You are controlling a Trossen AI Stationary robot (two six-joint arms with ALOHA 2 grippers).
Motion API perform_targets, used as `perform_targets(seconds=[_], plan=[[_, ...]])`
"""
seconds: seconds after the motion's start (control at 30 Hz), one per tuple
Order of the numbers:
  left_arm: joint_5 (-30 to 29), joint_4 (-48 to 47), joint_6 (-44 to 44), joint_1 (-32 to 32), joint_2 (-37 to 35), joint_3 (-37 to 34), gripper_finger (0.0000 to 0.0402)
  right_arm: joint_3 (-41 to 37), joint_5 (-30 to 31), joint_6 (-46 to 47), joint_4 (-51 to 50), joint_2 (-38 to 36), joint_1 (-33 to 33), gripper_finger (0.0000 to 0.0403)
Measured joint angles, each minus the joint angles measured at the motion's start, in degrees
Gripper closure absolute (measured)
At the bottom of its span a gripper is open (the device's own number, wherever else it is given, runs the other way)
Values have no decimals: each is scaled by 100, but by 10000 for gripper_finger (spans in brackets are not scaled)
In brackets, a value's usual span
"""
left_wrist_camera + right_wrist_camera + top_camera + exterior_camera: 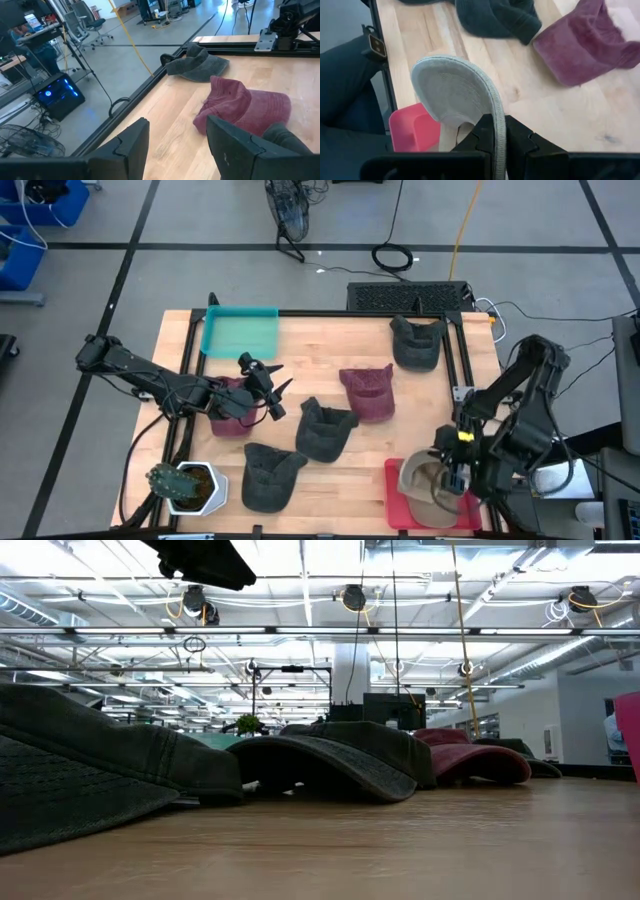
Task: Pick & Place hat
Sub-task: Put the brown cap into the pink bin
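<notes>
Overhead, the right end effector [452, 477] sits at the near right corner of the wooden table [330, 380], its two dark fingers [482, 135] pressed together on the brim of a tan hat [425, 485]. That hat hangs from its fingers, above a red tray [400, 505]. From the right wrist view the pale brim [457, 92] rises up between the closed fingers, with the red tray just beside them. Beyond this end effector lie a maroon hat [368, 390] and a dark hat [325, 430], well apart from it, and another dark hat [417, 343] sits at the far edge. The left end effector [262, 383] hovers over the left half of the table, its fingers [132, 142] half open and holding nothing; a second maroon hat [230, 412] lies right beneath its wrist. A teal tray [240, 330] is beyond it, and a potted plant [185, 485] and one more dark hat [270, 475] are nearer the front edge. Grey floor with black tape lines, cables and a keyboard [408, 296] surround the table.
</notes>
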Motion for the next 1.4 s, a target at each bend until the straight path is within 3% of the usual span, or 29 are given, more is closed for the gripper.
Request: perform_targets(seconds=[0.5,0.7,0.9,1.23,1.4], plan=[[151,84,-31,0,0,0,202,0,-30,1382,27,1315,750,385],[153,84,-31,0,-2,-2,202,0,-581,1423,-20,1524,770,383],[155,84,-5,0,0,-2,202,0,-691,1342,13,1524,855,393],[157,82,80,0,0,-2,202,-4,-1094,1502,710,1524,1111,319],[157,78,78,0,-1,-2,202,-7,-1626,1692,1474,1524,1155,283]])
